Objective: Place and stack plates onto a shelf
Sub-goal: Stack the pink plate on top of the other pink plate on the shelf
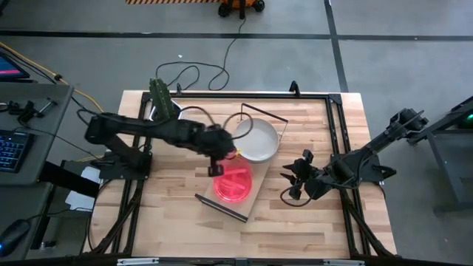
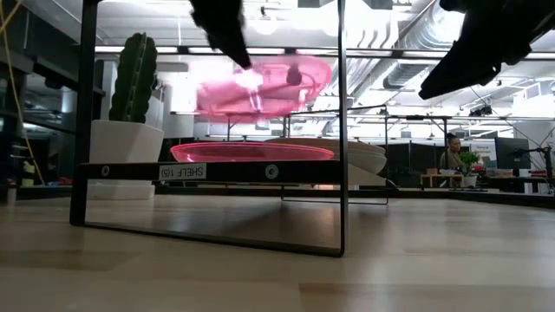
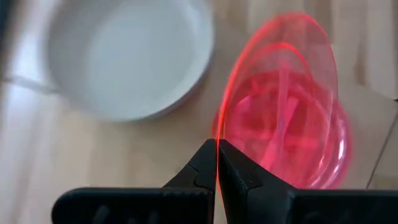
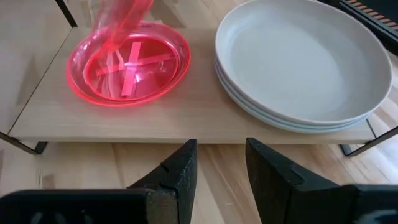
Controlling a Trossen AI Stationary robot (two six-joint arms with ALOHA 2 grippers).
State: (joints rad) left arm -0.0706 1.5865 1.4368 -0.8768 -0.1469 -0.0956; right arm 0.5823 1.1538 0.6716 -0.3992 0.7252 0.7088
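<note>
Butcher-block desk (image 1: 177, 214), wooden shelf (image 4: 199, 118) with black wire ends standing on it, pink plate (image 4: 129, 65) and stack of white plates (image 4: 305, 62) side by side on the shelf, potted cactus (image 1: 162, 100) at the desk's far edge

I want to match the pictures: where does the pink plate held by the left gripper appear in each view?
High view: held pink plate, centre, above shelf.
Low view: top centre.
Left wrist view: right of centre.
Right wrist view: top left.
Shared landmark: white plate stack.
</note>
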